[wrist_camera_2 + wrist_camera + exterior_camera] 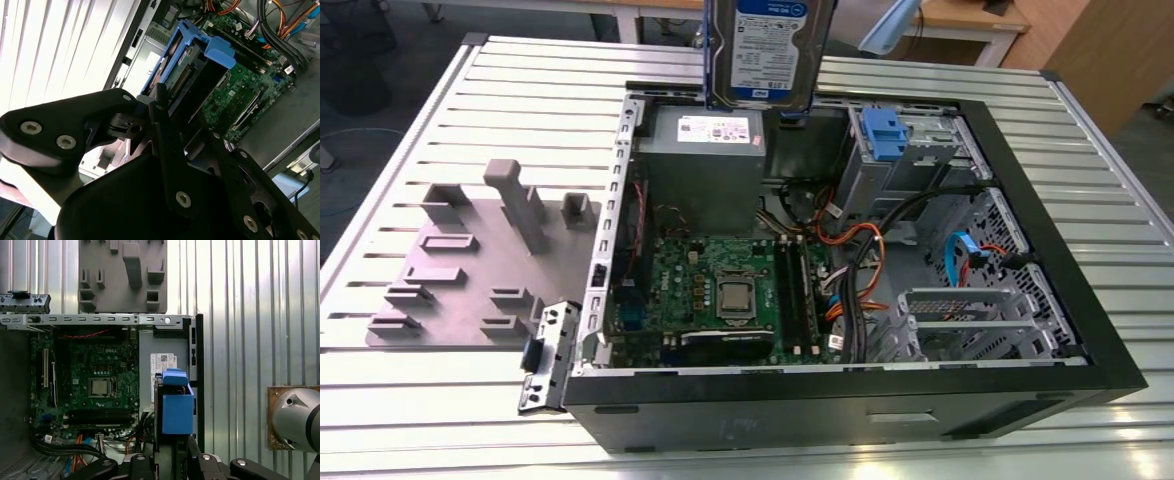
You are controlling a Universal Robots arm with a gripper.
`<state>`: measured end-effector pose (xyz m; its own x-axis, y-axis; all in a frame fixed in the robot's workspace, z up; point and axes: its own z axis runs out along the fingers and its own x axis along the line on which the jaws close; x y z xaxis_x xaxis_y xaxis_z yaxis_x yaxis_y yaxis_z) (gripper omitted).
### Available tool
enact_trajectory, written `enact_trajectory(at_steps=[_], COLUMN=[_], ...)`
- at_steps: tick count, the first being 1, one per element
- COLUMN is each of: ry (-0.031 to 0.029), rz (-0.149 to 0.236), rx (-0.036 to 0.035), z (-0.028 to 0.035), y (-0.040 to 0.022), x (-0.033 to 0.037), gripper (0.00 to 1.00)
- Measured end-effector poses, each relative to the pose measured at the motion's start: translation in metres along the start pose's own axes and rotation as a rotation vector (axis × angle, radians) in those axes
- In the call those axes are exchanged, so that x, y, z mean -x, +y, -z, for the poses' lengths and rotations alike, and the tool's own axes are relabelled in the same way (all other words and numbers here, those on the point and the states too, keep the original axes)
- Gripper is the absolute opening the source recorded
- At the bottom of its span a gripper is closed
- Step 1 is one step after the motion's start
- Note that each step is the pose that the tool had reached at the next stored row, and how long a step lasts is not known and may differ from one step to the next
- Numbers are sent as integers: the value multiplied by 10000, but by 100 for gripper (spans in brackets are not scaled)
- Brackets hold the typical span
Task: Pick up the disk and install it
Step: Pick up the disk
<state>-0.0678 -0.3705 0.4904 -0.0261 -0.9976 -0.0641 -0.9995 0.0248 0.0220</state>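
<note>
Ribbed metal table [440,410] is carrying an open PC case [854,405] lying on its side, with a grey fixture [467,270] sitting just beside it on the exterior view's left.

So the pickup part is looking done. The disk [771,50] is hanging upright in the air, label facing the exterior camera, above the far end of the case and roughly over the power supply [700,165]. It isn't touching the case or anything in it, as far as I can tell. In the first wrist view the gripper [172,460] is clamping the disk by one end, black fingers closing on both sides of it, and the blue-railed far end is pointing down toward the case. The second wrist view is showing the same grip, with the motherboard [240,95] lying beyond the disk.

The install part isn't happening yet. The cage [914,165] with its blue bracket [883,135] is sitting in the case corner, on the exterior view's right of the disk. The disk is hanging near it but apart from it and clearly above. Nothing is sliding into a bay.

I'm calling it about halfway: grabbed and lifted, with seating in the cage left to do.
</note>
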Motion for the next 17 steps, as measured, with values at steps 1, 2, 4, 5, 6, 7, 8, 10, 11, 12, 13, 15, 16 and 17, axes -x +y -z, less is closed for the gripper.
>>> enact_trajectory(at_steps=[1, 2, 4, 5, 6, 7, 8, 10, 11, 12, 13, 15, 16, 17], ry=[-1, 0, 0, 0, 0, 0, 3, 23, 39, 55, 70, 107, 125, 146], rz=[0, 0, 0, 0, 0, 0, 1, 1, 0, -1, -1, -2, -2, -3], rx=[0, 0, 0, 0, 0, 0, 0, -1, -1, -1, -2, -2, -3, -4], z=[0, 0, 0, 0, 0, 0, 0, 1, 1, 2, 2, 5, 5, 6], y=[0, -1, -1, -1, -1, -1, -2, -2, -2, -2, -2, -3, -4, -4], x=[0, 0, 0, 0, 0, 0, -1, -12, -20, -30, -42, -68, -83, -98], gripper=[35, 35, 35, 35, 35, 35, 35, 35, 35, 35, 35, 35, 35, 35])
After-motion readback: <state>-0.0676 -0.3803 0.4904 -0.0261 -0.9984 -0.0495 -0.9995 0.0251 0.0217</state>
